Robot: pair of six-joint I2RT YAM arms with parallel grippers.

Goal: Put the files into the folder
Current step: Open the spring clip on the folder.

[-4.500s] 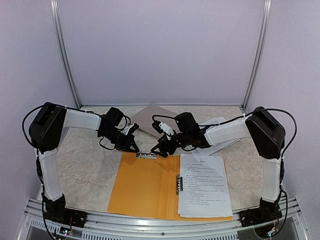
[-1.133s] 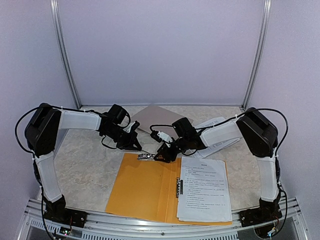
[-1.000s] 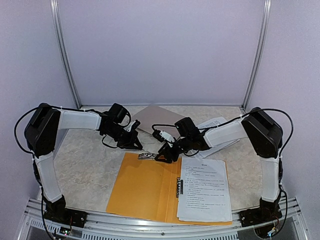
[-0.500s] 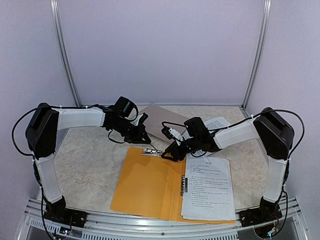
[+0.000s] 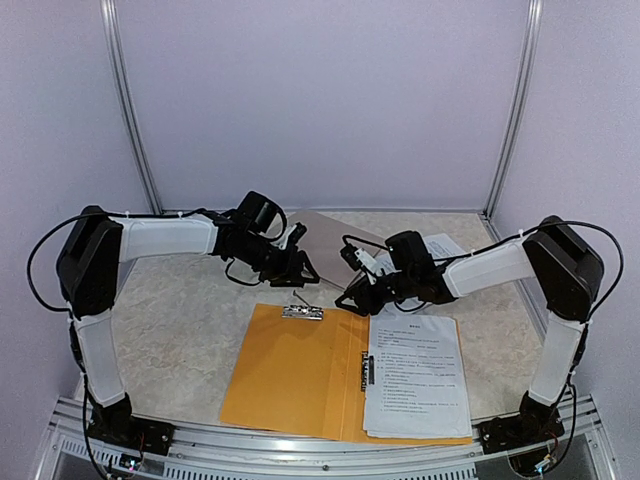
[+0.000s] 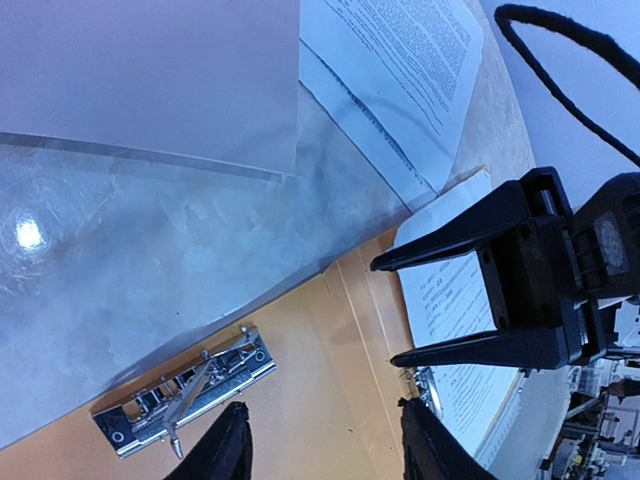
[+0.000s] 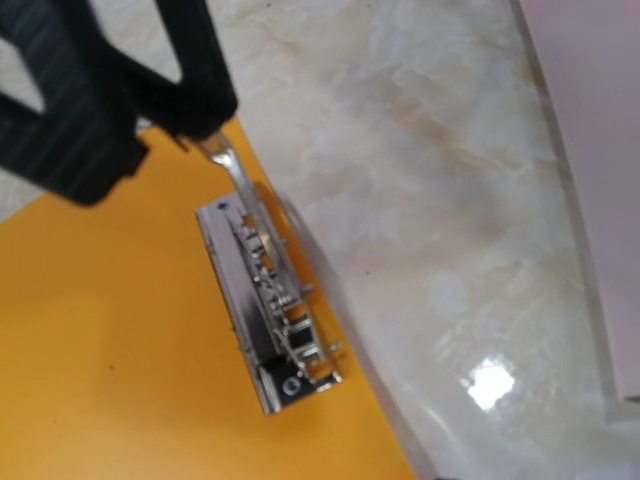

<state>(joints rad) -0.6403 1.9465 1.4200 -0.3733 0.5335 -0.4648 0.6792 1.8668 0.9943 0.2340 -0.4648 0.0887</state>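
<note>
Two pincers, both mine, hang over the far edge of the folder (image 5: 290, 375), which lies opened flat on the marbled table (image 5: 170, 320) just in front of my bases. My left pincer (image 6: 322, 405) stands partly open with nothing between its fingers. Below it I see orange plastic and the metal clip (image 6: 185, 395) at the top edge of the folder's left leaf. My right pincer (image 6: 385, 312) faces it from the other side, its jaws likewise parted and empty, poised near the folder's middle crease. From my right wrist the clip's lever runs up under one fingertip (image 7: 200, 100), though I cannot tell whether they touch. The files (image 5: 415, 375) sit as a neat stack on the folder's right leaf, printed side up. More printed sheets (image 5: 440, 248) lie on the table beyond, under my right forearm, and a grey-brown clipboard (image 5: 325, 232) rests at the back, between my two arms.
</note>
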